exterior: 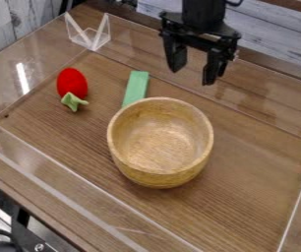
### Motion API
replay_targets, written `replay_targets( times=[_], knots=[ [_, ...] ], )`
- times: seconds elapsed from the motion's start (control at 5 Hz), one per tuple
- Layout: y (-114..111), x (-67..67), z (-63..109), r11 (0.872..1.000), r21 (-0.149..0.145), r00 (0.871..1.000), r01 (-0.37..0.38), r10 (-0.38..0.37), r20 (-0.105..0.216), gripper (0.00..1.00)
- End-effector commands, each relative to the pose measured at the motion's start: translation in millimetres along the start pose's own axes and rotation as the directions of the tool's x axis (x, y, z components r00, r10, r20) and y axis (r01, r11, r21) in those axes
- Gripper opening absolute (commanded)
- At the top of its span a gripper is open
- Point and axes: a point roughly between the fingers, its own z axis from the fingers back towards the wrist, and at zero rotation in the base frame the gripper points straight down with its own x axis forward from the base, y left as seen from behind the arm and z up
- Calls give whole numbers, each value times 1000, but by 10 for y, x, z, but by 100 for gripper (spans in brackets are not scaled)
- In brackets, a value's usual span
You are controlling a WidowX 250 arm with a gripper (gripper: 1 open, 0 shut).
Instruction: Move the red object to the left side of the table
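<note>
On the table (245, 148), the bowl (161, 142) sits near centre. The strip (138, 88) lies just behind it, the fruit (72, 85) to the strip's left. The gripper (198, 67) hangs above the far side.

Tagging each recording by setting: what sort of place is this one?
Most likely a lab test bench for robot manipulation: a brown wood-grain tabletop fenced by clear acrylic walls, a black robot gripper hanging above it, and toy-like props, a small red toy fruit and a round wooden bowl.
</note>
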Motion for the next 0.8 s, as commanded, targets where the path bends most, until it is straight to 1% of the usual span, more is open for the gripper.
replay_targets(
  times=[0.0, 0.2, 0.4, 0.6],
  knots=[
    [-4, 89, 198, 1000, 4, 999, 10, -11, 51, 0],
    [-3, 72, 265, 1000, 6, 998, -1, 0, 55, 100],
    [-163, 115, 314, 1000, 15, 998, 21, -21, 52, 100],
    [-359, 109, 326, 997, 13, 997, 70, -71, 43, 100]
  ],
)
